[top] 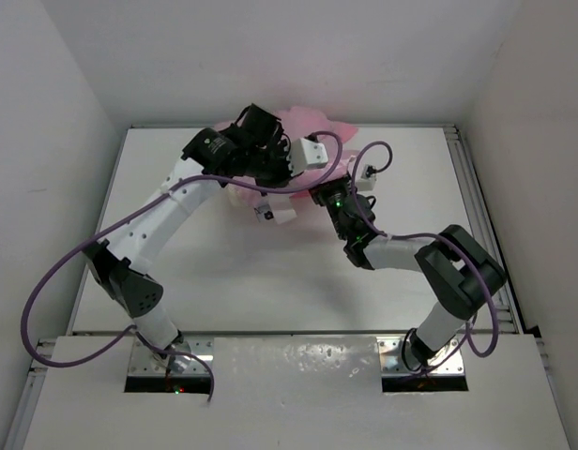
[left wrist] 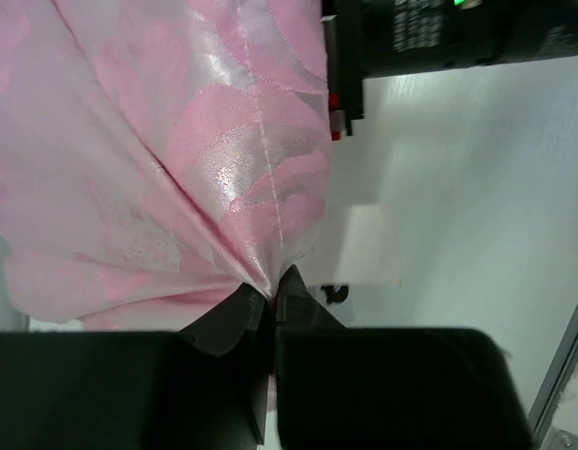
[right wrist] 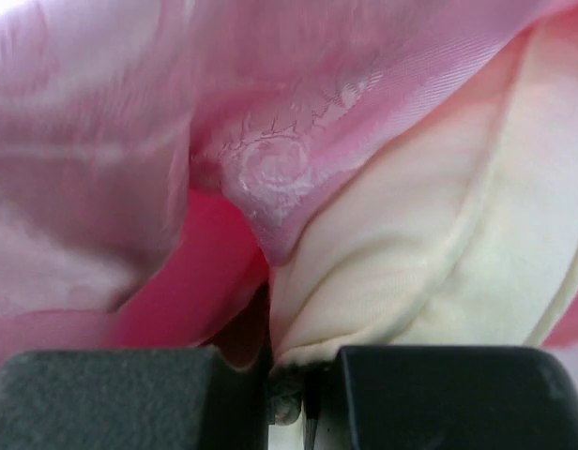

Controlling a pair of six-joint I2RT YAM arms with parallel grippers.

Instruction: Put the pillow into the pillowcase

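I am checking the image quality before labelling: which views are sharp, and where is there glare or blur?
Top external: evenly lit and sharp, with mild reflections on the near board. Left wrist: the pillowcase is in focus, with bright sheen along its seam. Right wrist: very close; the pillow and the pillowcase at the left look soft.

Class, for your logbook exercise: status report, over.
Left gripper shut on pillowcase. Right gripper shut on pillow, partly uncovered. Nothing in the way.
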